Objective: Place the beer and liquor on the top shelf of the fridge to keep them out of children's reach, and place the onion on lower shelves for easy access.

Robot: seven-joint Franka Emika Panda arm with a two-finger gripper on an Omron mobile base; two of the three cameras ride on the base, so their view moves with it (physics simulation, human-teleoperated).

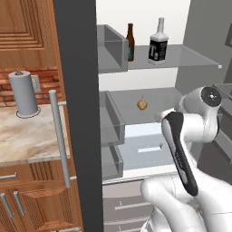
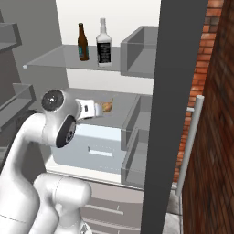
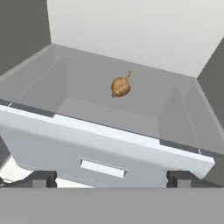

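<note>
While the fridge (image 1: 79, 113) stands open, the tool (image 3: 111, 178) hangs in front of its white inside with its two fingertips (image 3: 43, 179) spread wide and nothing between them. Straight ahead of the tool, past the front edge of a pale drawer (image 3: 105, 146), the onion (image 3: 120, 86) lies on one of the lower shelves (image 3: 87, 94), well apart from the fingertips and touching nothing else. From the right base camera the onion (image 2: 107, 106) sits just beyond the white hand, on the same grey pane (image 2: 114, 116).

Above the tool, on the top shelf (image 1: 190, 58), the beer (image 1: 130, 42) and the liquor (image 1: 158, 44) stand upright, side by side and apart. From the left base camera the beer is to the left of the liquor, next to a grey side bin (image 1: 111, 47); from the right base camera the beer (image 2: 82, 42) is again on the left and the liquor (image 2: 104, 44) is nearer the bin (image 2: 139, 57) on that side. Both bottles are well above the tool and higher than the onion (image 1: 142, 104).

Off to the tool's left, beyond the dark fridge door and its long bar handle (image 1: 60, 138), a paper towel roll (image 1: 22, 94) stands on a marble worktop (image 1: 27, 136) against a brick wall.
</note>
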